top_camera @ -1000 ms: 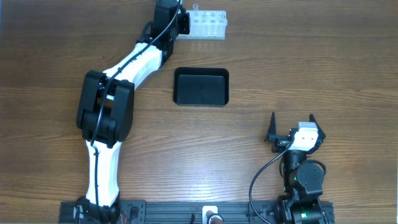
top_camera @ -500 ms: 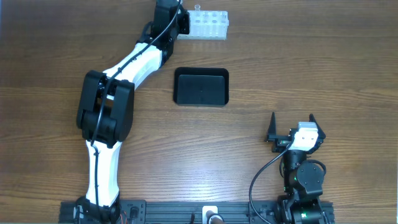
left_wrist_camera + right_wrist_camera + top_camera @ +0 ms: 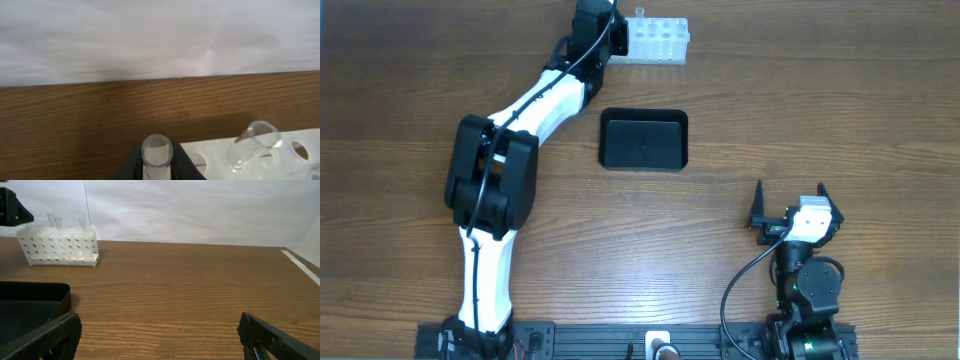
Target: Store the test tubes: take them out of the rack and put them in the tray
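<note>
The white test tube rack point(image 3: 658, 42) stands at the table's far edge. My left gripper point(image 3: 617, 33) is at the rack's left end, and in its wrist view the left gripper point(image 3: 156, 169) is shut on a clear test tube point(image 3: 156, 149) standing upright at that end. A second tube point(image 3: 254, 143) leans tilted in the rack point(image 3: 290, 152) beside it. The black tray point(image 3: 643, 140) lies a little nearer than the rack and holds nothing. My right gripper point(image 3: 790, 198) rests open near its base, far from both; the right gripper point(image 3: 160, 340) faces bare table, with the rack point(image 3: 57, 245) and tray point(image 3: 30, 305) off to its left.
Bare wooden table surrounds the tray and rack. A pale wall rises just behind the table's far edge. A strip of white tape point(image 3: 300, 265) marks the table at the far right.
The left gripper has edged slightly up and to the right in the top view, and the rack has shifted a little with it. The right arm has stayed still.
</note>
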Robot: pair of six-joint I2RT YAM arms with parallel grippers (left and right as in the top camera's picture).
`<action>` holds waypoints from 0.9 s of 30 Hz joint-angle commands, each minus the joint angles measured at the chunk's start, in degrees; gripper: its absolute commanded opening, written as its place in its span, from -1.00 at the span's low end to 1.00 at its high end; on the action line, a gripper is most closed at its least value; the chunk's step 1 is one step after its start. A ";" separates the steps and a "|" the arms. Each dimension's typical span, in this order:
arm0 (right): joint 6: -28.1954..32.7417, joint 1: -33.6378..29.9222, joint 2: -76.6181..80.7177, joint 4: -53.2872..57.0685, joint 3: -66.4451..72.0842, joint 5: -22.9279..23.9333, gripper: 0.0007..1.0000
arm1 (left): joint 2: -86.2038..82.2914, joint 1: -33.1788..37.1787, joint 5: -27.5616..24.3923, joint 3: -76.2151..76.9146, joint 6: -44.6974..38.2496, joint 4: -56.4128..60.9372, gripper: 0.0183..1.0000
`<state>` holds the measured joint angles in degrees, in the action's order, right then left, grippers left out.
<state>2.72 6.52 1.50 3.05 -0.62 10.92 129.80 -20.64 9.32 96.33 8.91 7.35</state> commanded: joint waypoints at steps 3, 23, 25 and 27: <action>-0.50 0.35 -0.02 0.17 0.31 -0.13 0.98 | -13.16 -0.20 0.85 1.31 -5.53 0.55 -0.89; -0.50 0.35 -0.02 0.17 0.31 -0.13 0.99 | -21.44 -4.94 0.61 -0.46 20.11 -42.38 -0.96; -0.50 0.35 -0.02 0.17 0.31 -0.13 0.99 | -19.71 -6.36 0.61 -0.90 20.09 -43.30 -0.96; -0.50 0.35 -0.02 0.17 0.31 -0.13 0.99 | -17.68 -7.98 0.87 -0.90 20.06 -44.74 -0.94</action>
<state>2.76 6.52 1.50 3.05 -0.62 10.92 109.32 -26.41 9.72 96.07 25.10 -36.27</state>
